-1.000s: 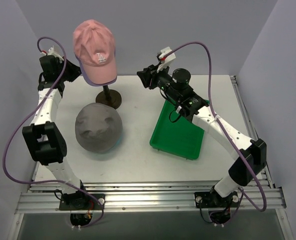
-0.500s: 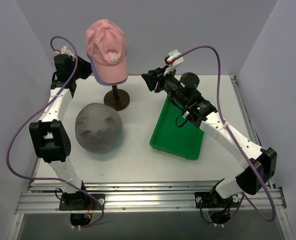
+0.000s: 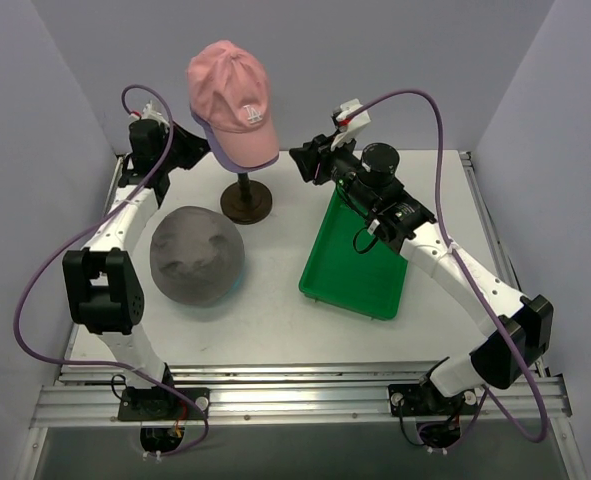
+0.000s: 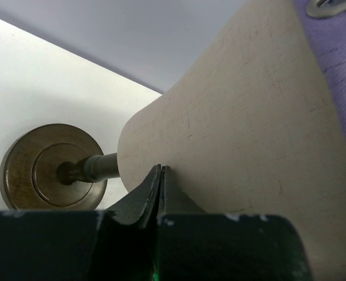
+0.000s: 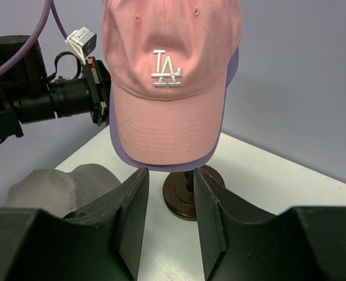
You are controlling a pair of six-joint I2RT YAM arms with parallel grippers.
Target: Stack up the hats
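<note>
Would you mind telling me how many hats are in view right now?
3: a pink cap on the mannequin head, a lilac cap beneath it, and a grey hat on the table. I see no others.

White table (image 3: 275, 310) with grey floppy hat (image 3: 197, 254), green tray (image 3: 360, 262), round brown stand base (image 3: 246, 203)

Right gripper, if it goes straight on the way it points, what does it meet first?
Probably the brim of the pink cap, just ahead of the right gripper; slightly lower, it would meet the brown stand beneath. Depth is unclear.
</note>
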